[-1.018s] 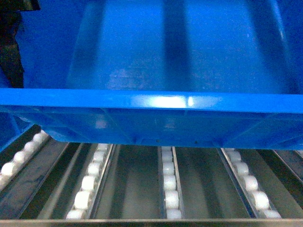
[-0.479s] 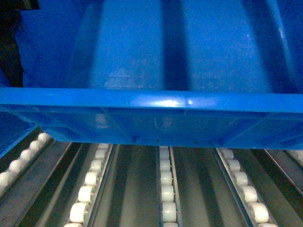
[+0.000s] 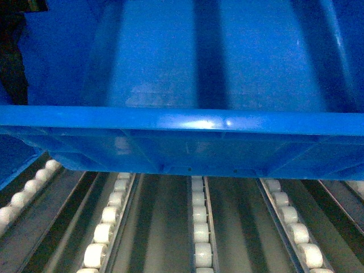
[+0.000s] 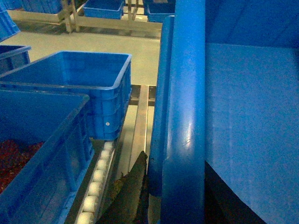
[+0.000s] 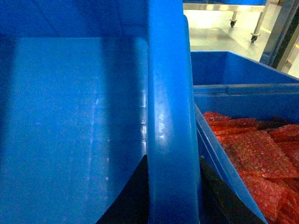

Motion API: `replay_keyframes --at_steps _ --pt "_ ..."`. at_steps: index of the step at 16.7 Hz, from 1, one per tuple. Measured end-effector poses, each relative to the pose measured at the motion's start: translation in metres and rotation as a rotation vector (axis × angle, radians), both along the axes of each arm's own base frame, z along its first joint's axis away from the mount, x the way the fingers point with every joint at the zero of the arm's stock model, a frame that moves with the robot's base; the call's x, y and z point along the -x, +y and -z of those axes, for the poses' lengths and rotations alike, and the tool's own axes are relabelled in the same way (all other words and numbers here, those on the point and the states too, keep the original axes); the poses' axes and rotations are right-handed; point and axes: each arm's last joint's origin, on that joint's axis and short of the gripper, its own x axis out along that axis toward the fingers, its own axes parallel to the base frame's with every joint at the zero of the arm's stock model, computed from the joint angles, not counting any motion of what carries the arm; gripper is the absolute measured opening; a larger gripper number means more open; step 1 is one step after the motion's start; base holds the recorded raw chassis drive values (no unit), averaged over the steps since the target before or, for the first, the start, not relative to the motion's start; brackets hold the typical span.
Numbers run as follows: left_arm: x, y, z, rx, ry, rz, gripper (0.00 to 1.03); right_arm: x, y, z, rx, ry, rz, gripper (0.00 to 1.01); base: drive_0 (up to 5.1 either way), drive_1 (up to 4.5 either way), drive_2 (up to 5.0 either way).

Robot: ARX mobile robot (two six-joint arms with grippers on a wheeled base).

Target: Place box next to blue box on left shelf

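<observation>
Blue crate (image 3: pixel 187 85) held above the flow rack (image 3: pixel 199 227), near rim spanning the head view, roller tracks showing at 6 o'clock below it. Left end effector (image 4: pixel 140 191) grips the crate's left rim; right end effector (image 5: pixel 173 196) straddles the right rim, one finger each side. Neighbour crates (image 4: pixel 79 88) at 9 o'clock on the rack; at 3 o'clock a crate of red bubble wrap (image 5: pixel 252 149). No readable labels or writing.
</observation>
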Motion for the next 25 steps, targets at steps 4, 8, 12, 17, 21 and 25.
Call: replay_keyframes --at_steps 4,8,12,17,21,25 --pt "0.0 0.0 0.0 0.0 0.0 0.0 0.18 0.0 0.0 0.0 0.0 0.0 0.0 0.21 0.0 0.0 0.0" --pt "0.0 0.0 0.0 0.0 0.0 0.0 0.18 0.0 0.0 0.0 0.0 0.0 0.0 0.21 0.0 0.0 0.0" --pt "0.0 0.0 0.0 0.0 0.0 0.0 0.18 0.0 0.0 0.0 0.0 0.0 0.0 0.21 0.0 0.0 0.0" --pt "0.0 0.0 0.0 0.0 0.0 0.0 0.18 0.0 0.0 0.0 0.0 0.0 0.0 0.21 0.0 0.0 0.0" --pt "-0.0001 0.0 0.0001 0.0 0.0 0.0 0.18 0.0 0.0 0.0 0.0 0.0 0.0 0.21 0.0 0.0 0.0" --pt "0.0044 -0.0071 0.0073 -0.146 0.087 -0.214 0.18 0.0007 0.0033 0.0071 0.013 0.153 -0.052 0.21 0.0 0.0 0.0"
